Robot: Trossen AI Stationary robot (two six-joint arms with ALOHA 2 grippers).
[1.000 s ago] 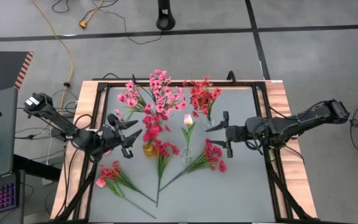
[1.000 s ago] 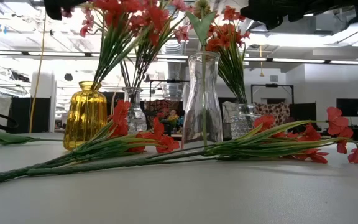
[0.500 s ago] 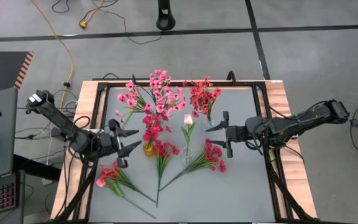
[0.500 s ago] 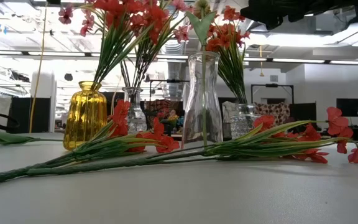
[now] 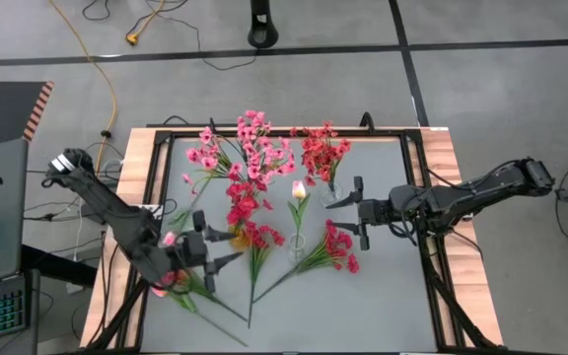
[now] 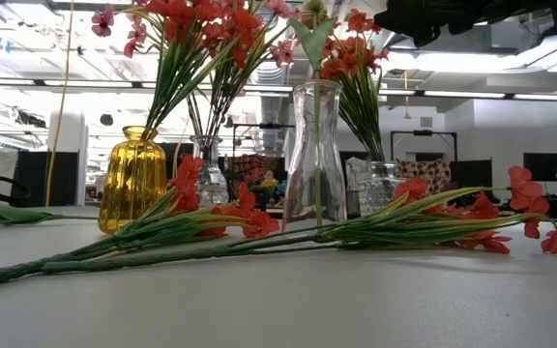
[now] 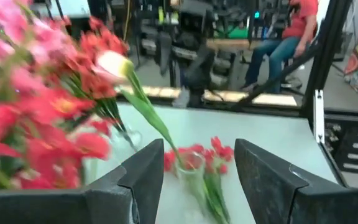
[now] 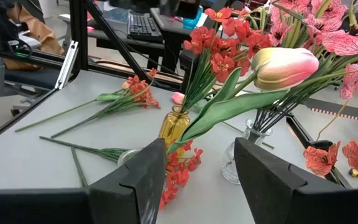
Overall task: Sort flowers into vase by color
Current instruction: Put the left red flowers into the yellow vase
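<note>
Left hand [image 5: 212,252] hangs with fingers partly open and empty over the pink sprig [image 5: 171,279] lying on the desk [image 5: 383,296] near its left front corner. I'd come down on the stems rather than the blossoms, so nothing gets crushed. Right hand [image 5: 355,211] waits by the tulip vase [image 5: 297,240], open and empty too. Two red sprigs [image 5: 335,248] lie loose mid-desk, beside the yellow vase [image 5: 237,237].

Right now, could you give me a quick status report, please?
Left gripper open, empty, over loose pink sprig. Right gripper open, waiting beside red bouquet. Yellow vase close by.
</note>
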